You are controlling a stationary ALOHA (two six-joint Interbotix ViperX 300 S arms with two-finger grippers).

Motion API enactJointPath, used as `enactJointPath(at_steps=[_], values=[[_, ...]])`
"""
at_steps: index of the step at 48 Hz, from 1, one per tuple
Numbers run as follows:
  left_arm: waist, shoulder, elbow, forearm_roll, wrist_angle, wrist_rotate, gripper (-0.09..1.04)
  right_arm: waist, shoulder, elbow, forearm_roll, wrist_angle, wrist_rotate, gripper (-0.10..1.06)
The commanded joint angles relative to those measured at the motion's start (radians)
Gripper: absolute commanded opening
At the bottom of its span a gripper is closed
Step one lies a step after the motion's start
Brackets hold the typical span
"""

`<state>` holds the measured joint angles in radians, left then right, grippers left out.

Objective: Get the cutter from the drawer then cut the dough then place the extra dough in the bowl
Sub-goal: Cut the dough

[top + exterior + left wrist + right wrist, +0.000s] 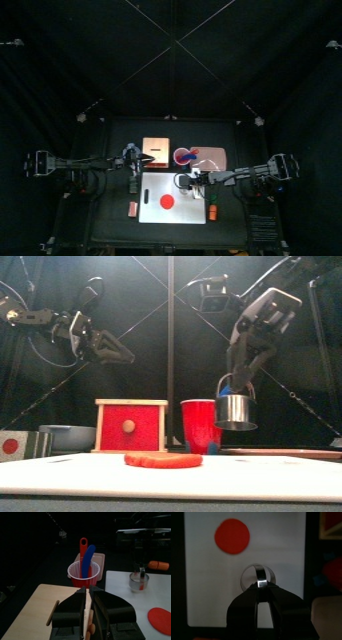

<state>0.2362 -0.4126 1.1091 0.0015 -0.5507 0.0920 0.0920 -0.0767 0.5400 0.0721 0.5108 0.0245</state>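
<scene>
Above the white cutting board, your right claw is clenching the wire handle of the round metal cutter. The cutter is hanging in the air with its open ring facing down, clear of the board's surface. It is hovering over the board's back right part. The flat disc of red dough is lying untouched near the board's middle, to the left of the cutter and nearer the front, apart from it. The right wrist view is showing you the cutter straight from above, with both jaws pressing on the handle from either side and the dough well ahead of them.

Your left claw is hovering high over the worktop's left half, above the pale wooden box. Its jaws are partly open and are gripping nothing. The box is standing behind the board with its red drawer front facing forward and sitting flush in its frame. Just to the right of the box, a red cup is standing upright, and the left wrist view is showing a blue toy knife and a red toy knife sticking up out of it. A blue-grey bowl is sitting just left of the box.
</scene>
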Motion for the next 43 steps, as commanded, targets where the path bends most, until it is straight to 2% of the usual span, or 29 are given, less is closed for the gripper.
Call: enactJointPath(at_steps=[1, 11, 21, 26, 43], values=[[-0.003, -0.032, 0.011, 0.0, -0.009, 0.002, 0.58, 0.02, 0.057, -0.087, 0.018, -0.003, 0.002, 0.48], [-0.008, -0.043, 0.044, -0.006, -0.009, -0.005, 0.58, 0.021, 0.173, -0.195, 0.006, 0.011, 0.0, 0.48], [-0.018, -0.043, 0.054, -0.041, -0.009, -0.002, 0.58, 0.035, 0.229, -0.256, -0.066, 0.037, 0.003, 0.49], [-0.018, -0.043, 0.055, -0.044, -0.009, -0.002, 0.58, 0.04, 0.245, -0.281, -0.081, 0.061, 0.003, 0.49], [-0.017, -0.032, 0.061, -0.044, -0.009, -0.003, 0.58, 0.057, 0.265, -0.305, -0.083, 0.071, 0.003, 0.49]])
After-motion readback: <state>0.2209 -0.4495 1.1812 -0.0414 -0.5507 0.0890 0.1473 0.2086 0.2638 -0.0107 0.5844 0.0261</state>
